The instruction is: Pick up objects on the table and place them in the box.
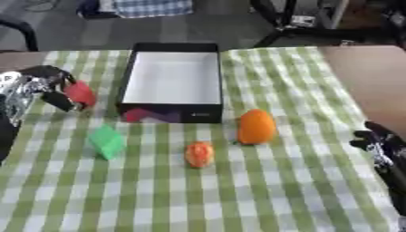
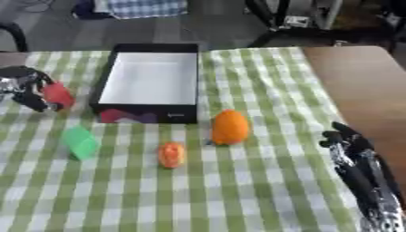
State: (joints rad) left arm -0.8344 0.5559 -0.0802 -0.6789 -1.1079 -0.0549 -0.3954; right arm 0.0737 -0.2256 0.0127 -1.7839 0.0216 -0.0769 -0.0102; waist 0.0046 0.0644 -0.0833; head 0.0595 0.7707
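The left robot hand (image 1: 55, 93) sits at the left side of the green-and-white checked cloth surface (image 1: 301, 90), its dark fingers curled round a small red blocky object (image 1: 81, 94), which it holds just above or on the cloth, left of the box and not yet over it. The open black box with a white inside (image 1: 173, 77) stands near the far middle of the surface and looks empty. In front of it lie three more things: a green blocky object (image 1: 106, 141) near the left, a small orange-red rounded object (image 1: 199, 154) in the middle, and a larger orange egg-shaped object (image 1: 256, 126) just right of the box's front corner.

All four look like toy fruit or foam pieces, so I judge them light and not fragile. The rounded ones seem smooth and may roll or slip out of a pinch; taking them across the widest part, fingers on one side and thumb opposite, looks safest. The green block has flatter faces and should sit steadier between the fingers.

The right robot hand (image 2: 349, 145) hovers near the right edge, fingers relaxed and pointing away, holding nothing.

How much of the red object the left fingers cover is hard to make out, and whether it touches the cloth cannot be told. The left arm is cut off by the view's edge, and the coloured patch on the box's front wall is unreadable
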